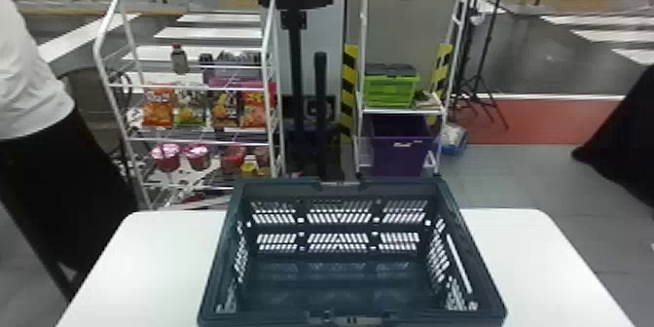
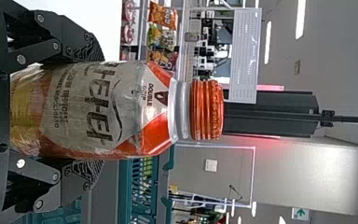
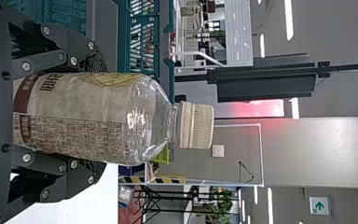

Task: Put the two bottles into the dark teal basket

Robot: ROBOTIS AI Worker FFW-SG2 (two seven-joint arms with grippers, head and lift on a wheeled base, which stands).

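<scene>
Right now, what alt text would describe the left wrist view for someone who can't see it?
The robot's left gripper grips an upright bottle with an orange cap; beyond it are part of the teal basket and some snack packets.

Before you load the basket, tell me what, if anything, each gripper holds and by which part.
The left gripper holds the orange-capped bottle by its body's sides, below the neck; the right gripper, the pale-capped bottle likewise.

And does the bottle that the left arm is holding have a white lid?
No, the lid on the bottle in the left end effector is orange-red.
</scene>
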